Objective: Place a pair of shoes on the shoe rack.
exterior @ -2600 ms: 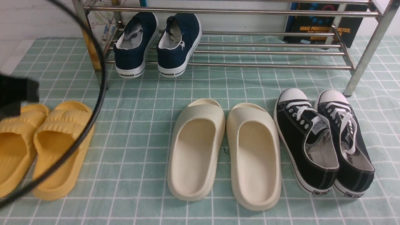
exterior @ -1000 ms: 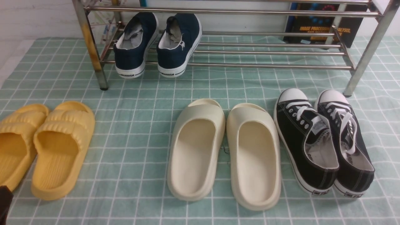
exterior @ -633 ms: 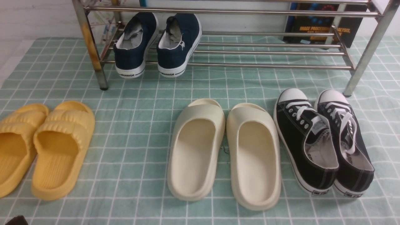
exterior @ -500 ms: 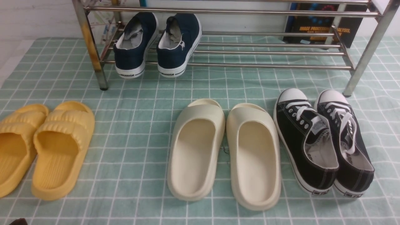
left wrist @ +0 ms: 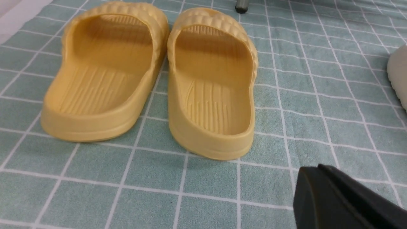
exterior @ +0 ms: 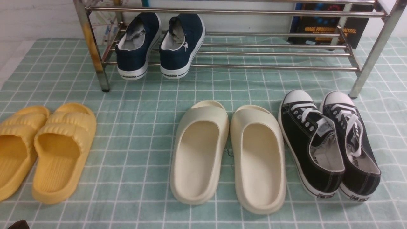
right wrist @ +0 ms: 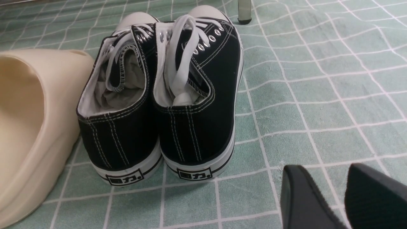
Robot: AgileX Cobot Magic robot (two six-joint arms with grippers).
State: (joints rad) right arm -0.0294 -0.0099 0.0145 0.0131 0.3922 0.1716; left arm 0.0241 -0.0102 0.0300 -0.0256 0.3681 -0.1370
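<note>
The pair of navy slip-on shoes, one point(exterior: 135, 47) beside the other point(exterior: 182, 44), stands on the lower bars of the shoe rack point(exterior: 270, 67) at its left end, heels toward me. Neither gripper touches them. My left gripper point(left wrist: 318, 173) is shut and empty, low over the green checked cloth, near the yellow slides. My right gripper point(right wrist: 321, 175) is open and empty, just behind the heels of the black sneakers. Only a dark bit of the left arm point(exterior: 19, 224) shows in the front view's bottom left corner.
Yellow slides point(exterior: 60, 149) lie at the left, also in the left wrist view point(left wrist: 210, 82). Cream slides point(exterior: 229, 152) lie in the middle. Black lace-up sneakers point(exterior: 327, 146) lie at the right, also in the right wrist view point(right wrist: 159, 95). A dark book point(exterior: 327, 28) stands behind the rack.
The left arm and its cable have drawn back out of the front view toward the bottom left corner. The navy shoes and the other footwear have not moved.
</note>
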